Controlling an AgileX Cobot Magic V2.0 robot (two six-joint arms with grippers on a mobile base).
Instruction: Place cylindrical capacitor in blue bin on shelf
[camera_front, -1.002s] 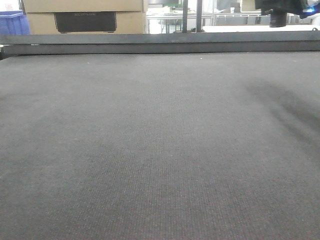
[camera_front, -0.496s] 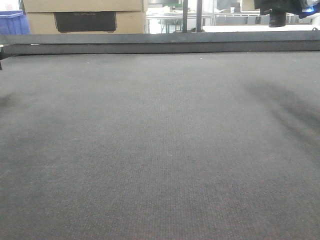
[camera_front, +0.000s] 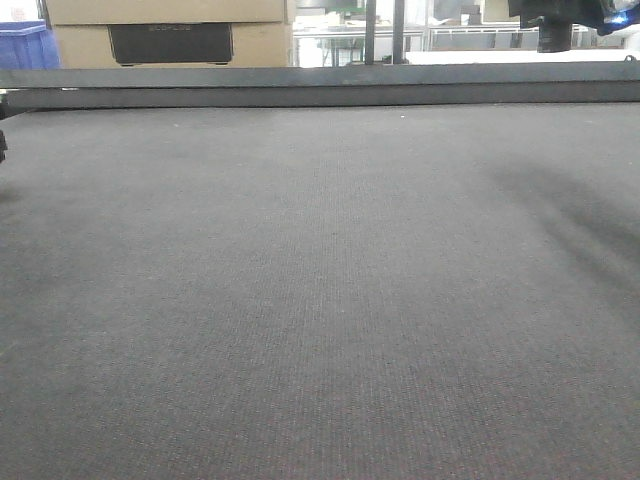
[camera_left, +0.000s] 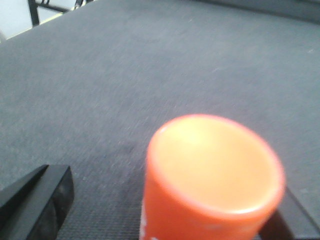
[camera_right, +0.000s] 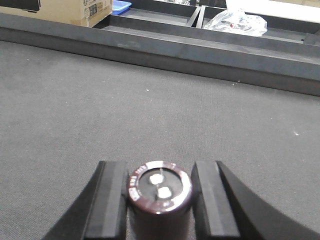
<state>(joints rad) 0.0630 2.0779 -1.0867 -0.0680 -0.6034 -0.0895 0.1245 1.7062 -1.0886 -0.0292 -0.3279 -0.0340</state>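
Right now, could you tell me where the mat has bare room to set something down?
The gray mat is bare across its middle, from the near edge to the dark rail at the far side. It is crowded at the left gripper, around the orange cylinder, and at the right gripper, holding the cylindrical capacitor.

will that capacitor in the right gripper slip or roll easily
The capacitor looks rigid: a hard round can with a flat top, so it likely won't deform. Its smooth curved sleeve meets the right gripper's flat fingers only along narrow lines, so it may twist or slip. Laid on its side on the mat it would probably roll.
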